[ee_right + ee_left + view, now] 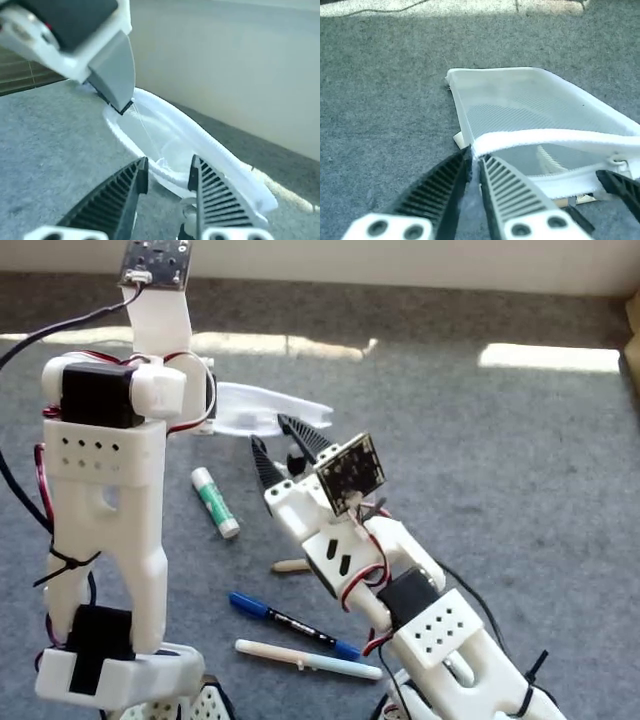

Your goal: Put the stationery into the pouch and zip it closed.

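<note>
from above, the pouch [250, 405] lies long axis left to right, just beyond the released right claw [268, 430], glue stick [215, 502] nearer; left wrist view: left claw [475, 156] clenched on its rim; right wrist view: its mouth faces the right claw.

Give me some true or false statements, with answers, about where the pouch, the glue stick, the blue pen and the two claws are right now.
1. The left claw is shut on the rim of the pouch. True.
2. The glue stick is inside the pouch. False: it lies on the carpet, outside it.
3. The right claw is open. True.
4. The right claw holds the blue pen. False: the pen lies on the carpet; that claw is empty, at the pouch.
5. The pouch is zipped shut. False: its mouth gapes open.
</note>
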